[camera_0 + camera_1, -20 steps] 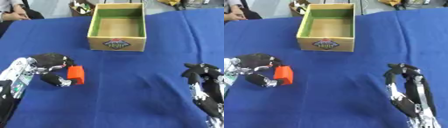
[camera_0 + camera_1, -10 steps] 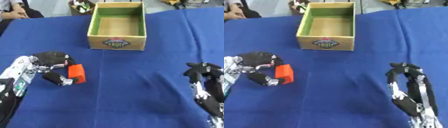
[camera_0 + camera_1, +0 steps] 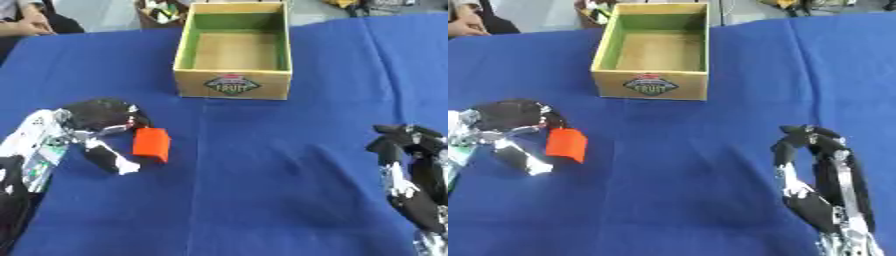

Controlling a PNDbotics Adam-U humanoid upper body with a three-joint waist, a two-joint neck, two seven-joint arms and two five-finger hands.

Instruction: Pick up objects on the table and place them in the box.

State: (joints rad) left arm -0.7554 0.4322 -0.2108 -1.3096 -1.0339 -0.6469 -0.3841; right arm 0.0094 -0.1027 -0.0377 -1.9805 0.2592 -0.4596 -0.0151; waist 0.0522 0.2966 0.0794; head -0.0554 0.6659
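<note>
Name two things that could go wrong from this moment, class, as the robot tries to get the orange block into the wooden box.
1. The left hand holds the orange block only at its edge, between fingers and thumb, so the block could slip out on lifting.
2. The wooden box stands farther back, across open blue cloth; its near wall could catch the block during a low carry.

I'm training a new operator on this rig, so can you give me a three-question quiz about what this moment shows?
1. True or false: the wooden box already holds an object.
2. Which hand is at the orange block? A) left hand B) right hand C) neither
3. Fill in: the table is covered by a ____ cloth.

Key:
1. False; its inside shows only bare floor and green walls.
2. A; its fingers and thumb curl round the block, while the right hand rests idle at the lower right.
3. Blue.
</note>
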